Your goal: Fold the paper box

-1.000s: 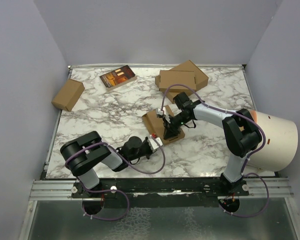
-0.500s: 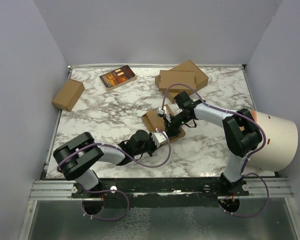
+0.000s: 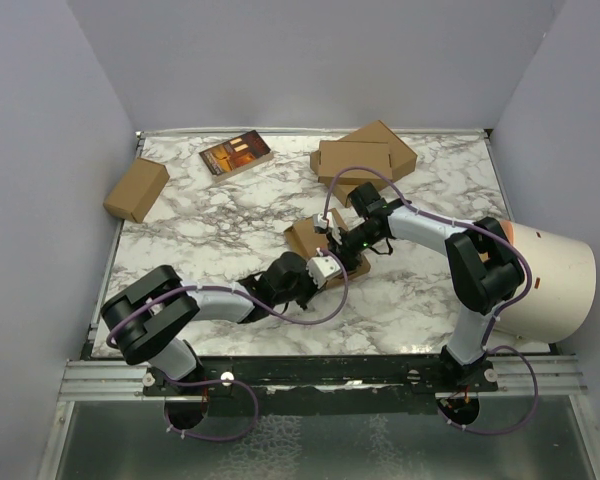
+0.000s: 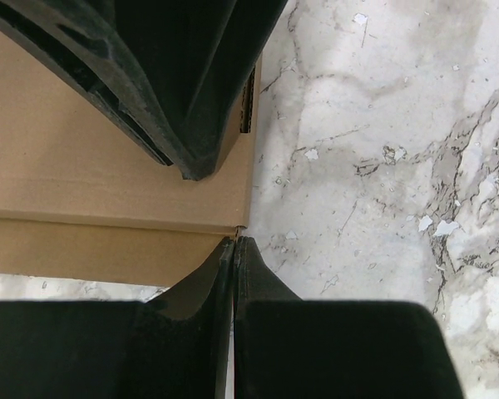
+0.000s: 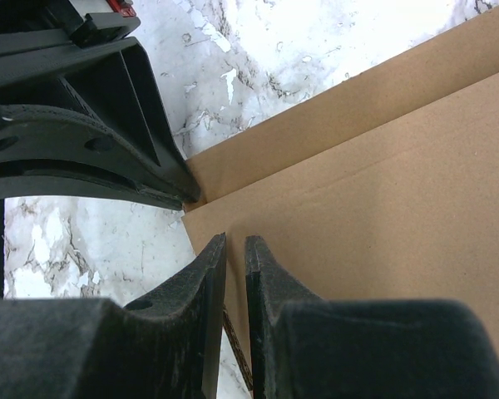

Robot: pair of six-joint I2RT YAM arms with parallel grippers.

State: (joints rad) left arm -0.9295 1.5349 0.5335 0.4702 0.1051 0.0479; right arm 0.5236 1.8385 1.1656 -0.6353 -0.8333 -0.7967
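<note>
The paper box [image 3: 302, 238] lies flat mid-table as plain brown cardboard, with both grippers over its near right part. My left gripper [image 3: 334, 264] is shut, and its tips [image 4: 234, 241] meet the corner of the box [image 4: 108, 166] where the top panel joins the lower side strip. My right gripper [image 3: 340, 244] rests tip-down on the box's top panel [image 5: 382, 166]. Its jaws [image 5: 235, 241] are shut to a thin slit with nothing between them. In the left wrist view the right fingers [image 4: 191, 100] stand on the cardboard just beyond my left tips.
A stacked pair of folded brown boxes [image 3: 365, 155] sits at the back right. A small brown carton [image 3: 136, 188] is at the far left and a dark book [image 3: 236, 153] at the back. A white dome-like object [image 3: 550, 280] stands at the right edge.
My left arm has reached forward and right, turning its shut gripper while the tips stay at the box's near corner. The right gripper has hardly moved.
</note>
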